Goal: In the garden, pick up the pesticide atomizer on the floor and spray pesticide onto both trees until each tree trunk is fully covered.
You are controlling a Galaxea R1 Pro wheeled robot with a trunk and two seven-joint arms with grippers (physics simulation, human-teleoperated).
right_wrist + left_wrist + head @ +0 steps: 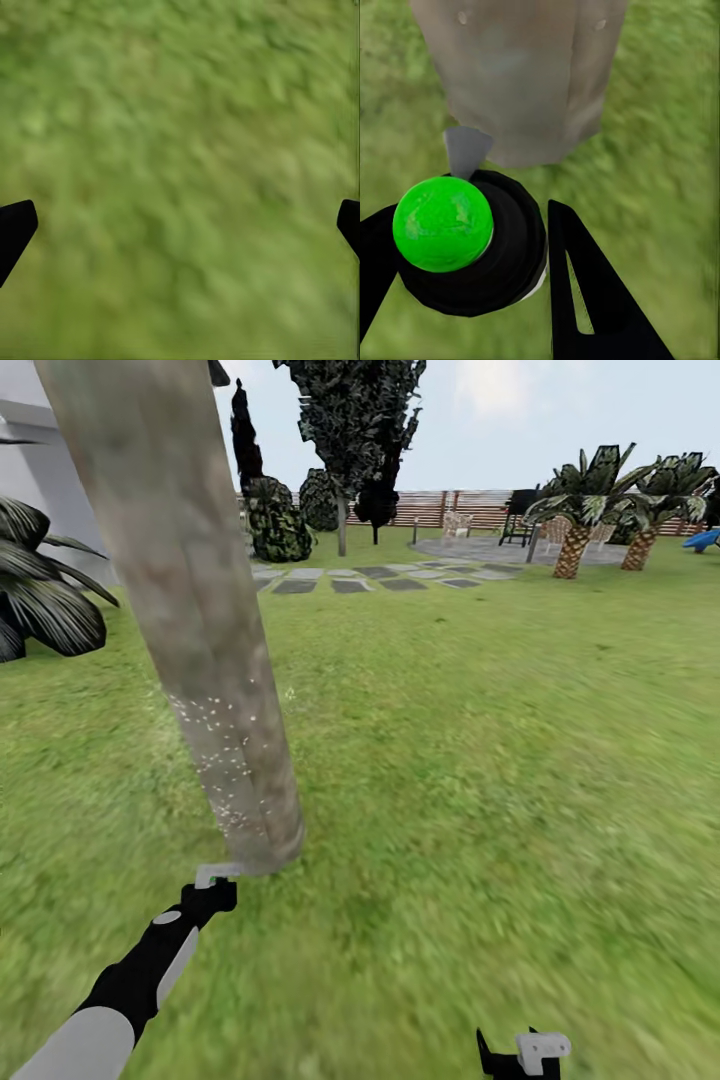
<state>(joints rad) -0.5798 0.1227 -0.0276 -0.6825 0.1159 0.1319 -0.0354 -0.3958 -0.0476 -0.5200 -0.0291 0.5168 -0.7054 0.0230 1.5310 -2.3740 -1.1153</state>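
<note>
- Our left pincer (472, 259) squeezes the small dark spray bottle with a bright green spot (444, 223).
- Its pale grey nozzle (213, 873) sits just in front of our pincer, right by the thick grey-brown tree trunk (205, 660).
- Tiny white dots (225, 760) cover the trunk low down.
- Our right pincer (180, 225) hangs wide apart over the blurry green grass (187, 150).

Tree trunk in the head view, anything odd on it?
Yes: the lower trunk is flecked with small white specks, absent higher up. The left gripper holds the atomizer aimed at its base, so probably spray.
</note>
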